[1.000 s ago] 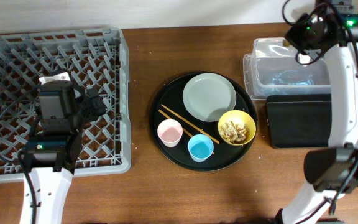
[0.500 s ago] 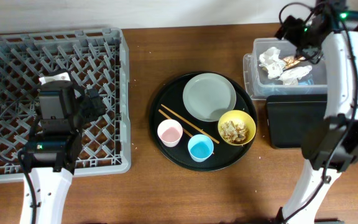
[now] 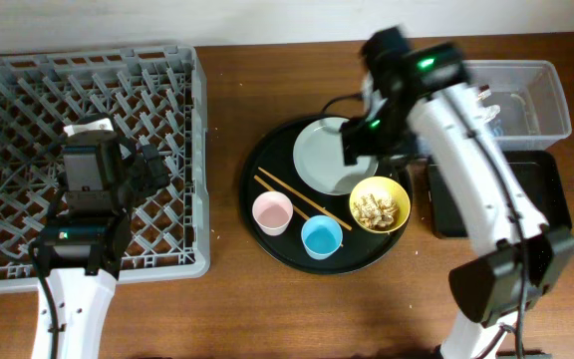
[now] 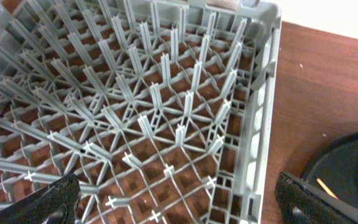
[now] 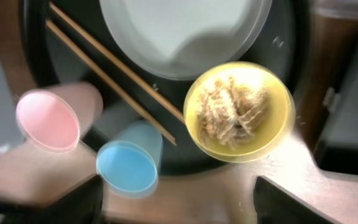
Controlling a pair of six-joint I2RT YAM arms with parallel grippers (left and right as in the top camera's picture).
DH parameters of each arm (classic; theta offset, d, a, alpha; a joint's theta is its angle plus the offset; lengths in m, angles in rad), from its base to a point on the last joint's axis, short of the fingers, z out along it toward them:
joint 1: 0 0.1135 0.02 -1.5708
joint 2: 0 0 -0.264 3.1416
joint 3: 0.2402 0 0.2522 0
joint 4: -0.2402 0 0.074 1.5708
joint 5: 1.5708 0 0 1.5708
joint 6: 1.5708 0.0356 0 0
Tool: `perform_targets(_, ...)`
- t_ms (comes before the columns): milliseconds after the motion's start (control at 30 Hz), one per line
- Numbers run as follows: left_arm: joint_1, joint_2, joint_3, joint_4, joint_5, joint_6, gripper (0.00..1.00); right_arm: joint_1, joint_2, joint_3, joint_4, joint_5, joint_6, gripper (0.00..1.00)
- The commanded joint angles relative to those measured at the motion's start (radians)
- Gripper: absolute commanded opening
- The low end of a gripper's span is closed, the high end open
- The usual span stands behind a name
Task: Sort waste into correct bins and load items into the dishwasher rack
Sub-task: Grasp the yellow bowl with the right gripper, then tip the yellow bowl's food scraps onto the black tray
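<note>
The yellow bowl [image 5: 273,121] of loose food scraps [image 5: 234,115], on the round black tray [image 3: 255,199] midway between the table's near and far edges, is probably light, stiff plastic: pinch its rim, keep it level; the right gripper [image 5: 179,200] and the left gripper [image 4: 179,205] both gape empty.

The rack [image 4: 263,112] is matt grey plastic, the chopsticks [image 5: 114,60] bare wood, the table [image 3: 227,309] smooth brown wood.

Overhead light: bright, even, from above; short soft shadows on the table [image 3: 227,299].
Overhead blur: right arm [image 3: 456,130] smeared, the rest sharp.
Left wrist: crisp on dishwasher rack [image 4: 135,112]; dark fingers [image 4: 36,202] soft at the lower corners.
Right wrist: frame edges blurred, bowl and chopsticks fairly sharp; pink cup [image 5: 47,121] and blue cup [image 5: 128,165] streaked; pale sheen on plate [image 5: 185,31].
</note>
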Motion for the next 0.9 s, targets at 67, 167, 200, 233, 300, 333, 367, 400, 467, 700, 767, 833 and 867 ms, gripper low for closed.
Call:
perform_targets(67, 0.003, 0.004, 0.008, -0.004, -0.014, -0.013, 0.99, 0.064, -0.004, -0.291, 0.216, 0.070, 0.026, 0.51)
perform_targets(167, 0.003, 0.004, 0.008, -0.014, -0.014, -0.013, 0.99, 0.064, -0.004, -0.417, 0.336, 0.089, 0.025, 0.45)
perform_targets(200, 0.003, 0.004, 0.008, -0.020, -0.013, -0.013, 0.99, 0.064, -0.004, -0.450, 0.370, 0.089, 0.025, 0.42)
perform_targets(233, 0.003, 0.004, 0.008, -0.022, -0.014, -0.013, 0.99, 0.064, -0.004, -0.487, 0.407, 0.089, 0.025, 0.36)
perform_targets(300, 0.003, 0.004, 0.008, -0.024, -0.014, -0.013, 0.99, 0.064, -0.004, -0.551, 0.476, 0.090, 0.025, 0.31)
perform_targets(333, 0.003, 0.004, 0.008, -0.025, -0.014, -0.013, 0.99, 0.064, -0.003, -0.570, 0.494, 0.097, 0.025, 0.31)
perform_targets(367, 0.003, 0.004, 0.008, -0.025, -0.014, -0.013, 0.99, 0.064, -0.002, -0.583, 0.505, 0.097, 0.025, 0.31)
perform_targets(400, 0.003, 0.004, 0.008, -0.025, -0.014, -0.013, 0.99, 0.064, -0.002, -0.597, 0.518, 0.097, 0.025, 0.30)
perform_targets(467, 0.003, 0.004, 0.008, -0.025, -0.014, -0.013, 0.99, 0.064, -0.002, -0.618, 0.533, 0.097, 0.026, 0.25)
perform_targets(700, 0.003, 0.004, 0.008, -0.025, -0.014, -0.013, 0.99, 0.064, -0.003, -0.622, 0.532, 0.097, 0.026, 0.04)
perform_targets(767, 0.003, 0.004, 0.008, -0.025, -0.014, -0.013, 0.99, 0.064, -0.007, -0.578, 0.479, 0.097, 0.026, 0.04)
perform_targets(833, 0.003, 0.004, 0.008, -0.025, -0.014, -0.013, 0.99, 0.064, -0.026, -0.495, 0.381, 0.097, 0.025, 0.04)
perform_targets(867, 0.003, 0.004, 0.008, -0.025, -0.014, -0.013, 0.99, 0.064, -0.048, -0.432, 0.320, 0.097, 0.024, 0.04)
